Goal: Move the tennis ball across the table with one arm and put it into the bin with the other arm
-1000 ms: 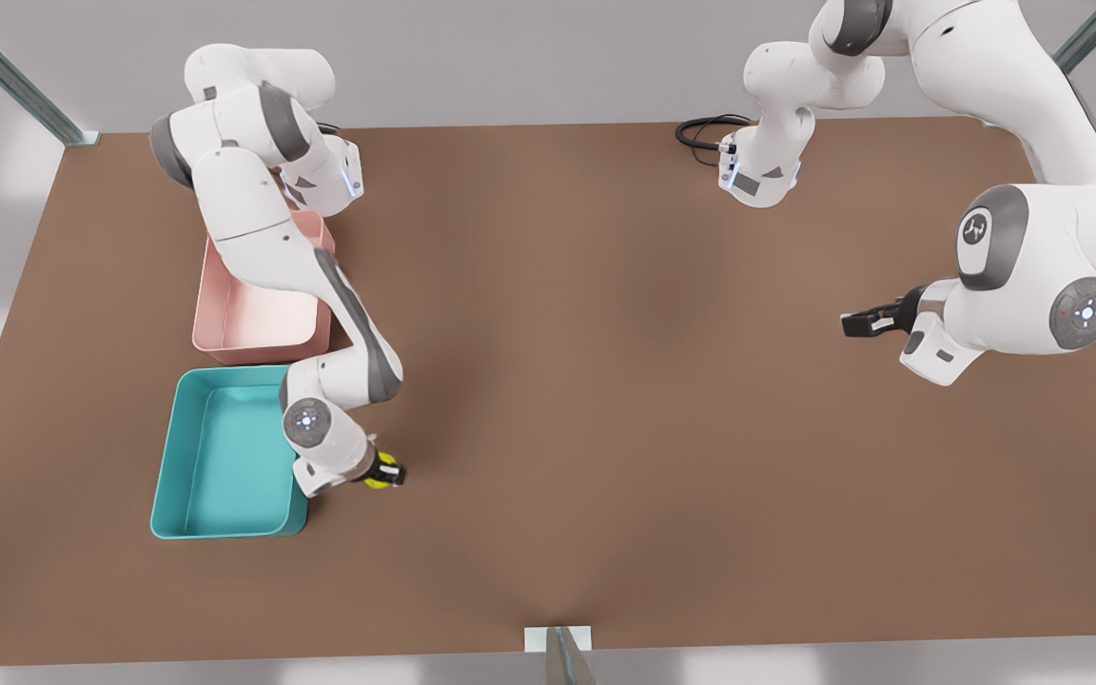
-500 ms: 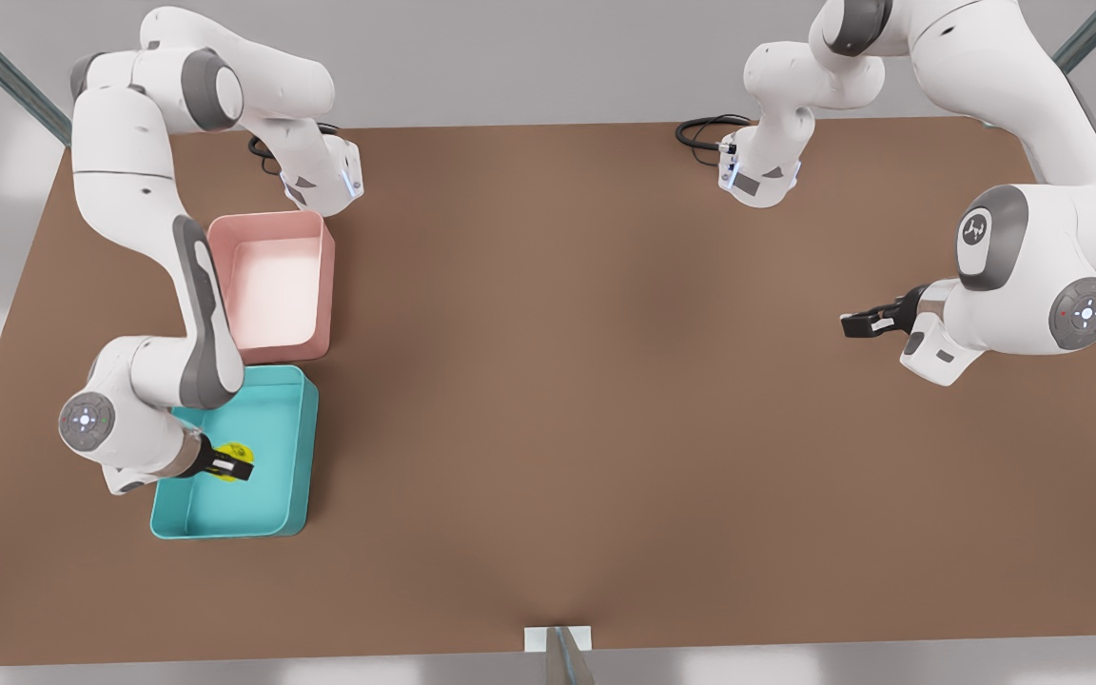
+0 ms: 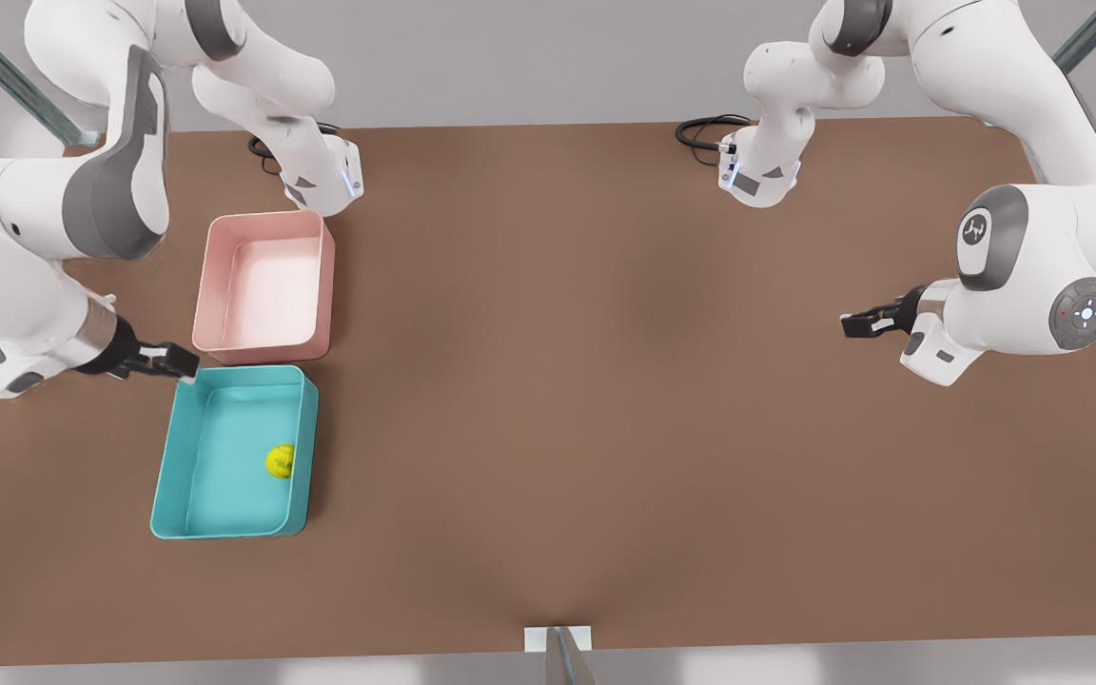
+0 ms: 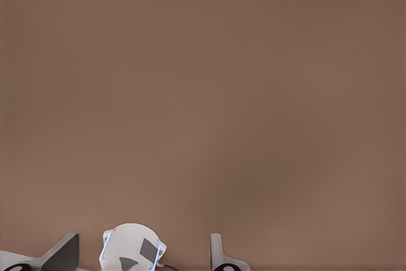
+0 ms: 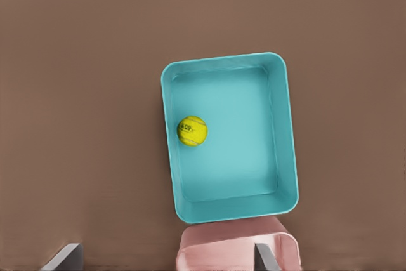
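Now your tennis ball (image 3: 280, 461) lies inside the teal bin (image 3: 167, 457), the right gripper (image 3: 167, 362) hangs open and empty by its corner, and the left gripper (image 3: 860, 323) waits open far across the surface, so nothing more needs moving.

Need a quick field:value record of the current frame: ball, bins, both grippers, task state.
ball: tennis ball lying inside the bin, by its wall nearer the table's middle
bin: teal bin, on the table at the front view's left
other tray: pink tray, next to the bin
right gripper: right gripper open, raised over the bin's corner nearest the pink tray, holding nothing
left gripper: left gripper open, waiting at the front view's right
task state: ball in bin, released
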Motion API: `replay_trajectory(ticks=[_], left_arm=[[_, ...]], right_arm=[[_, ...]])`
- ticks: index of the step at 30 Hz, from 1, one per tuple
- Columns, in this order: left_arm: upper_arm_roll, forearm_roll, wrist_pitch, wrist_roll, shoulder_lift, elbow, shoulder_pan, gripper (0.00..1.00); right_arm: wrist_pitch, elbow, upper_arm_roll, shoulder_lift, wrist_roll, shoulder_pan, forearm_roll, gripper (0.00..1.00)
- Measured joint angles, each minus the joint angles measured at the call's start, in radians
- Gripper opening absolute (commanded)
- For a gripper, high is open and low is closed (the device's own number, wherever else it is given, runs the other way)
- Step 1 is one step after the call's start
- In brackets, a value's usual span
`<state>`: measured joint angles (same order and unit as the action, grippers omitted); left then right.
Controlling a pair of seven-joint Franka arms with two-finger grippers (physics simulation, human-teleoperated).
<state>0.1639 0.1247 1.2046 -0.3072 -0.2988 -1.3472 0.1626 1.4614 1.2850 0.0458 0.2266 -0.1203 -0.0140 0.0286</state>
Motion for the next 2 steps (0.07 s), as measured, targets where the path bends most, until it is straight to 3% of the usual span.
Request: replay_trajectory(ticks=[2], left_arm=[[0.000, 0.000, 0.000, 0.000, 0.000, 0.000, 0.000, 1.00]], right_arm=[[-0.038, 0.043, 0.000, -0.041, 0.002, -0.004, -0.002, 1.00]])
